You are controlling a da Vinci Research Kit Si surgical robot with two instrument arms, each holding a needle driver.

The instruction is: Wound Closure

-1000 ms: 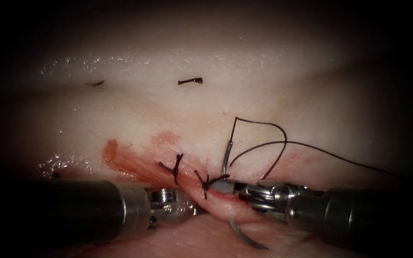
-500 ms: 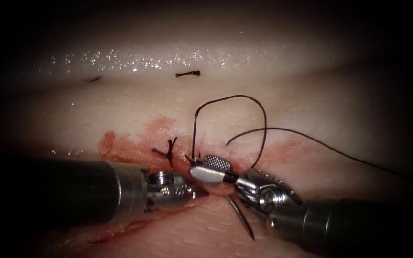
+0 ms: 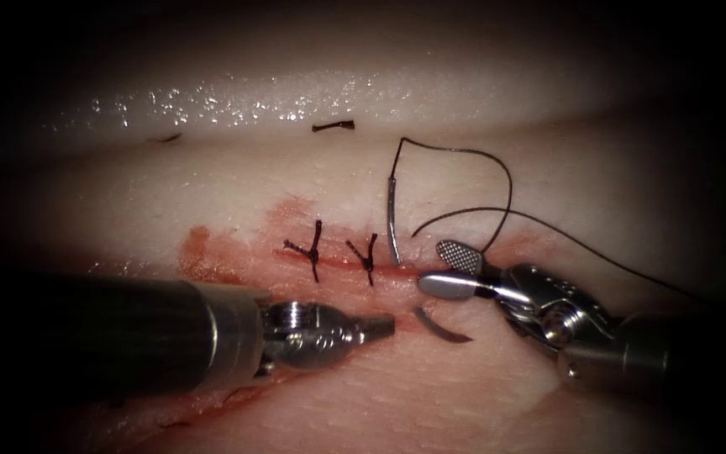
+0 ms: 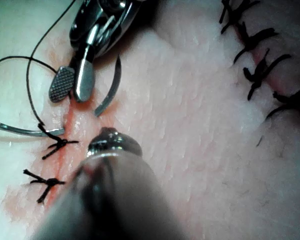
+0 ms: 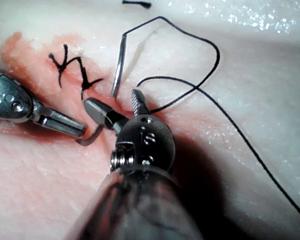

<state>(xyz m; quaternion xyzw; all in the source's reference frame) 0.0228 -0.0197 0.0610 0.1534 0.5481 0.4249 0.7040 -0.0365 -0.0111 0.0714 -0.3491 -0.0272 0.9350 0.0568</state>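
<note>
Sitting through the tissue point(image 3: 548, 168), the needle point(image 3: 391, 220) is stiff, slick: grip the exposed tip. Right pincer point(image 3: 445, 269) spread, empty; left pincer point(image 3: 384, 325) pressed together, empty.

Needle point(image 3: 392, 223): mid-curve buried in the tissue point(image 3: 497, 395) under the cut point(image 3: 384, 271); swaged end and tip point(image 3: 443, 328) exposed.
Thread point(image 3: 497, 181): trailing right end lost in the dark margin.
Left tool point(image 3: 376, 328): shaft fades into shadow at left.
Right tool point(image 3: 447, 269): shaft cut off at right edge.
</note>
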